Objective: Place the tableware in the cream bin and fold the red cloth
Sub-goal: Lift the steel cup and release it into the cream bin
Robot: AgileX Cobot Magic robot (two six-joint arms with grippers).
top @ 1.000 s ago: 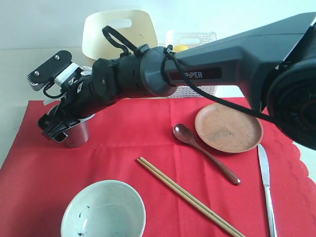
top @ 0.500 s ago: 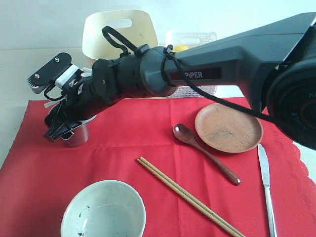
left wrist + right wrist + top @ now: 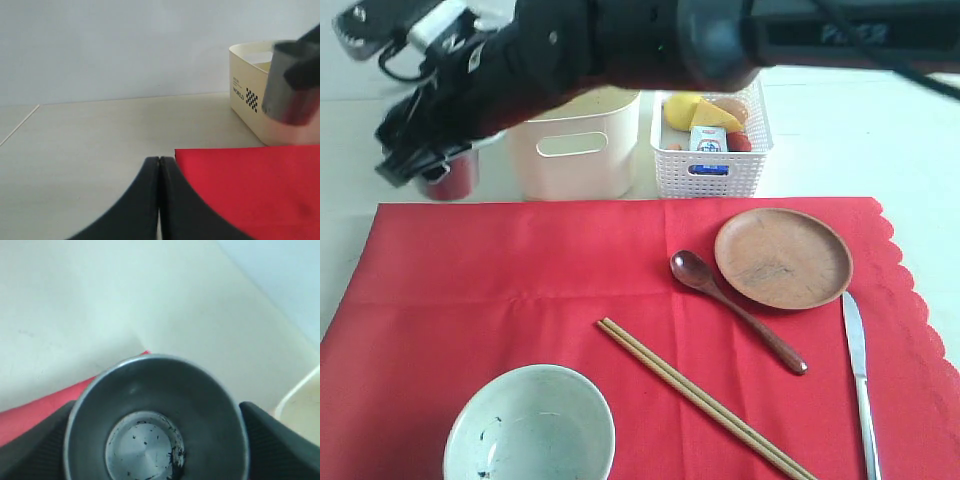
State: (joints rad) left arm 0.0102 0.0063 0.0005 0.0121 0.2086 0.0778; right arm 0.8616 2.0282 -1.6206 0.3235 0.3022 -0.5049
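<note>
Gripping steel cup (image 3: 452, 180), right claw (image 3: 157, 440) around it, aloft beside cream bin (image 3: 575, 150)

The exterior camera looks steeply down over the red cloth (image 3: 520, 290) toward the cream bin (image 3: 575, 160), the left wrist camera sits low and level at the cloth's edge, and the right wrist camera looks closely into the steel cup (image 3: 150, 430), which all three views share.
</note>
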